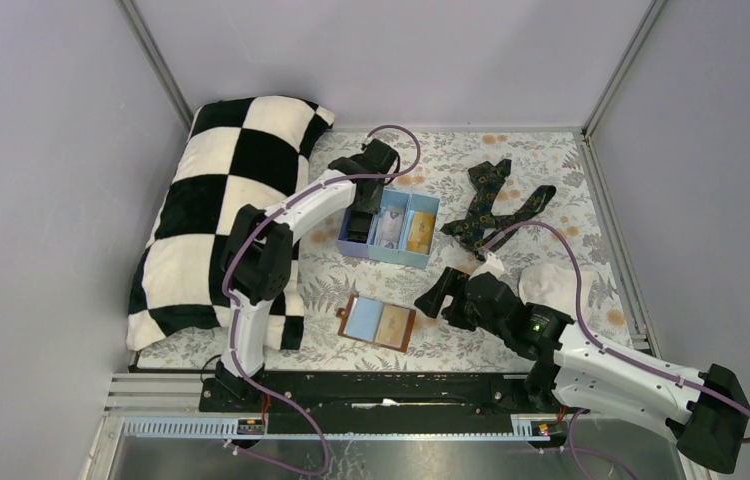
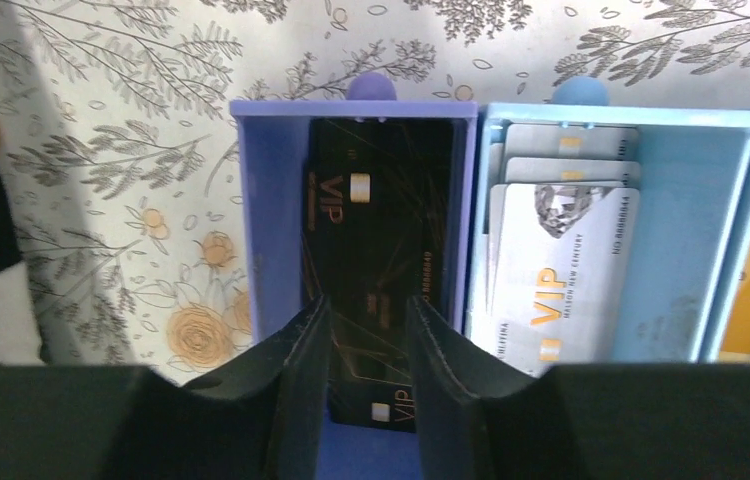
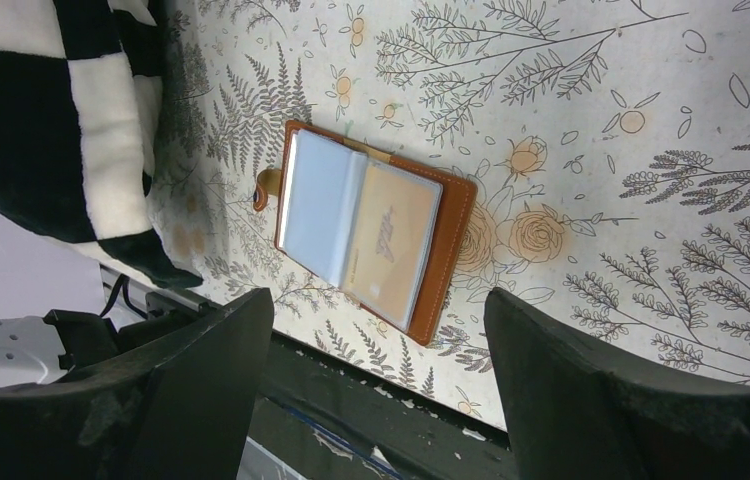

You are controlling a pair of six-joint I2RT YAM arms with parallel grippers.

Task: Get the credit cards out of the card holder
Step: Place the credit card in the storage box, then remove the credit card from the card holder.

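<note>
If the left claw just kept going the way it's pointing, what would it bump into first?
The left claw would probably meet the black card in the tray's purple compartment first; depth is hard to judge.

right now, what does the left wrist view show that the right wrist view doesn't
Only left wrist: the tray, a black card in its purple compartment, grey cards in the next, left fingers above the black card. Only right wrist: the open brown card holder, the checkered pillow, right fingers spread wide. Both: the floral cloth.
</note>
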